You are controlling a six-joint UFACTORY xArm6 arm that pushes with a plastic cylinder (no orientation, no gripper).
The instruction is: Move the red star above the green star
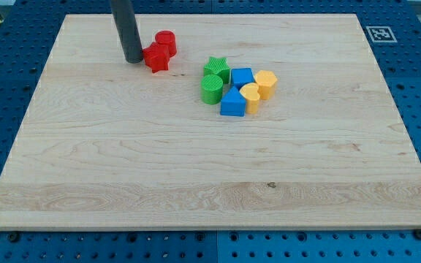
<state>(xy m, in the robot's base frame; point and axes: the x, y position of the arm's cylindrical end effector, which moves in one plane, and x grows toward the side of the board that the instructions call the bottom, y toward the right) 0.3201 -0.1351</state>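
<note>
My tip point(133, 61) is at the view's top left, touching the counter point(123, 168). It sits just beside the red star point(156, 57), on the star's left side, and looks like it touches it. There are no jaws here, only a straight dark rod, so nothing is held.

The red star is small and bright red with bumpy points. A red cylinder point(166, 42) sits right behind it, touching it.

To the right, well apart from the red star, is a bunch of blocks packed close. The green star point(215, 69) is at the bunch's top left. A green cylinder point(211, 89) is just below it. Next come a blue cube point(242, 77) and a blue triangle block point(232, 103). Then two yellow blocks: a yellow heart point(251, 96) and a yellow hexagon.

The counter is a light wooden board. It lies on a blue base point(6, 88) full of holes. A black and white square mark point(378, 33) is at the board's top right corner.
</note>
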